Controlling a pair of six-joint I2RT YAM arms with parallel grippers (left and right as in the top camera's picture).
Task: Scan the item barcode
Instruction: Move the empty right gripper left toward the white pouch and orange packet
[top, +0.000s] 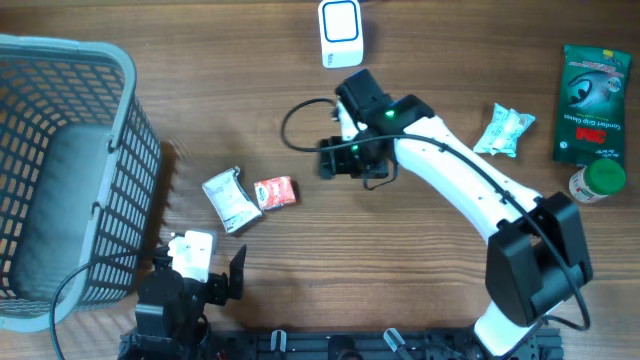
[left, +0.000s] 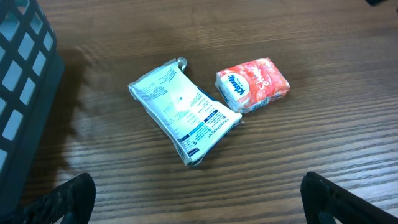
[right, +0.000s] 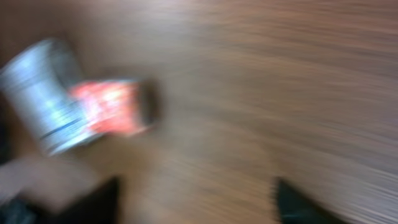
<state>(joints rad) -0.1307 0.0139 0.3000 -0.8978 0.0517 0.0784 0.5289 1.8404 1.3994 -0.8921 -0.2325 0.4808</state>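
Observation:
Two items lie side by side on the wooden table: a white printed pouch (top: 230, 200) (left: 183, 112) and a small red tissue pack (top: 275, 192) (left: 253, 84). Both show blurred at the left of the right wrist view, pouch (right: 43, 93) and tissue pack (right: 112, 107). My right gripper (top: 326, 160) (right: 199, 199) hovers just right of the tissue pack, open, with only bare table between its fingers. My left gripper (top: 200, 268) (left: 199, 205) sits near the front edge below the pouch, open wide and empty. A white box-shaped device (top: 341, 33) stands at the far edge.
A large grey mesh basket (top: 60, 170) fills the left side. At the right lie a pale green packet (top: 505, 130), a dark green bag (top: 592, 90) and a green-capped bottle (top: 600, 182). A black cable (top: 300, 115) loops by the right wrist.

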